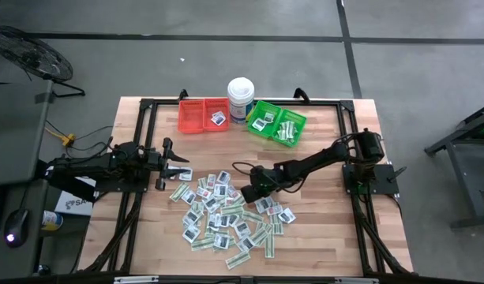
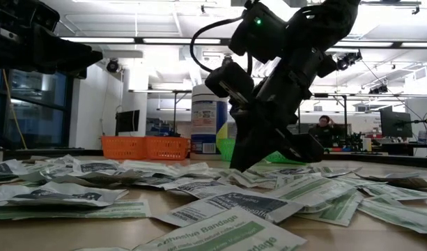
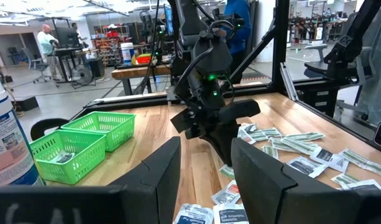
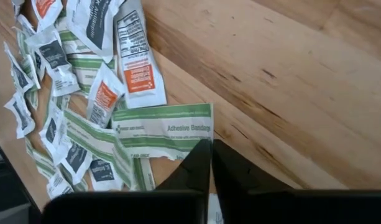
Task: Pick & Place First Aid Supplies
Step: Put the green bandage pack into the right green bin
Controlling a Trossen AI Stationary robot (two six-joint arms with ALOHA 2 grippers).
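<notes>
Where pinched: bandage packet [image 4: 165, 130] in right claw [image 4: 210, 163]

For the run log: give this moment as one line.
right gripper: shut on adhesive bandage strip, pile edge | left gripper: open, waiting left | bins: few packets

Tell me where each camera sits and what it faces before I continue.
High: overhead, straight down on table, both arms, packet pile.
Low: tabletop level, across packets at right tool, shut at the pile.
Left wrist: past left tool, fingers apart, toward right arm and green bin.
Right wrist: down past closed fingers on a bandage strip.
Shared: high and left wrist both show the green bin.
</notes>
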